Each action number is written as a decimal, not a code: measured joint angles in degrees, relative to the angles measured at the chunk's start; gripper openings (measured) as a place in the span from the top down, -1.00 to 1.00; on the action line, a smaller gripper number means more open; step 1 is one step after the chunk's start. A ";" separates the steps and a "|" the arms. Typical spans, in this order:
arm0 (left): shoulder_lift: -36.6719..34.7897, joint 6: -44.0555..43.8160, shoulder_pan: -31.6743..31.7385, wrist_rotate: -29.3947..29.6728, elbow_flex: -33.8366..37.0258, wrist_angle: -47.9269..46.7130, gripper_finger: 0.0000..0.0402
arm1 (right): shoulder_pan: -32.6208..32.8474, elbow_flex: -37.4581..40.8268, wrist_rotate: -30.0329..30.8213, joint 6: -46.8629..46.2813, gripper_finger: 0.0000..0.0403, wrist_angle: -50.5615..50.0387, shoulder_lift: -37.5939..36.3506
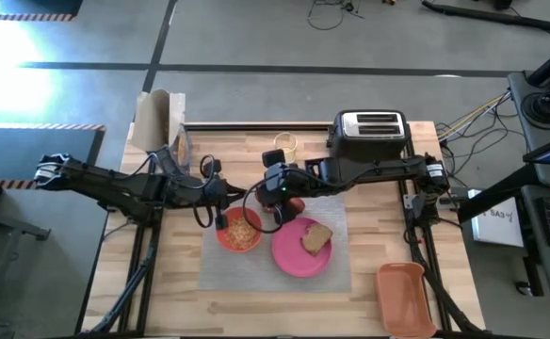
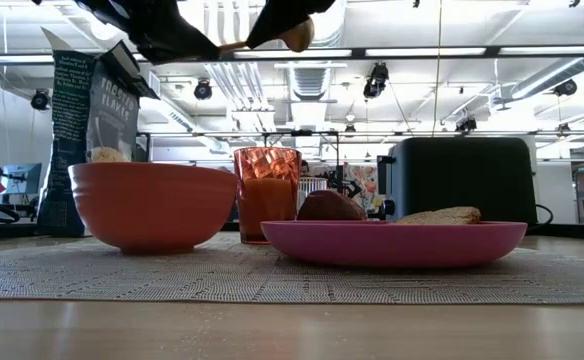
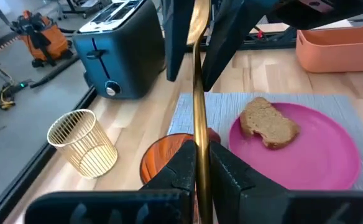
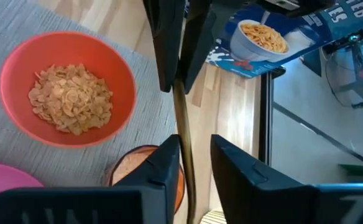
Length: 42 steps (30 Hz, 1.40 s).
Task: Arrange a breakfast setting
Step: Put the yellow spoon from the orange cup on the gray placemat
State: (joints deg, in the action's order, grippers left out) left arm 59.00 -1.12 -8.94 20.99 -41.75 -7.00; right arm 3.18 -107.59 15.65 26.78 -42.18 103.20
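A gold spoon (image 3: 198,93) hangs in the air between my two grippers, above the grey placemat (image 1: 336,273). My left gripper (image 3: 200,168) is shut on it. My right gripper (image 4: 194,162) is open, one finger on each side of the spoon's bowl end. On the mat below stand an orange-red bowl (image 1: 240,232) of cereal flakes, a pink plate (image 1: 294,259) with a toast slice (image 1: 316,237) lying flat on it, a glass (image 2: 267,195) of orange drink and a red fruit (image 2: 330,207). My left gripper pinches the spoon's handle (image 3: 199,146) between its two fingers, coming from the table's left and slanting a little down. The spoon runs on along the fingers toward my right gripper, lifted clear of everything. My right gripper: I cannot tell whether its finger (image 4: 169,158) touches the spoon (image 4: 183,124).
A black-and-silver toaster (image 1: 369,132) and a gold wire cup (image 1: 286,143) stand at the far edge. A cereal bag (image 1: 167,127) is at the far left. An orange bin (image 1: 405,297) lies at the near right corner.
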 joint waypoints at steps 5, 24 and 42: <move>-0.41 -0.82 0.06 0.03 0.43 -0.32 0.96 | -0.07 0.00 0.68 -1.33 0.47 -0.03 0.00; 0.42 -14.65 0.98 2.18 0.85 -0.57 0.96 | -0.97 -0.09 16.85 -12.23 0.39 -7.44 -9.45; -2.25 -43.14 0.84 10.34 0.62 -28.07 0.96 | -2.43 -0.02 20.59 -46.88 0.39 -40.66 -18.44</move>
State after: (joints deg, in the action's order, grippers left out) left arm 56.74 -44.26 -8.10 31.33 -41.12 -35.07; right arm 0.75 -107.61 36.24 -20.11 -82.85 84.75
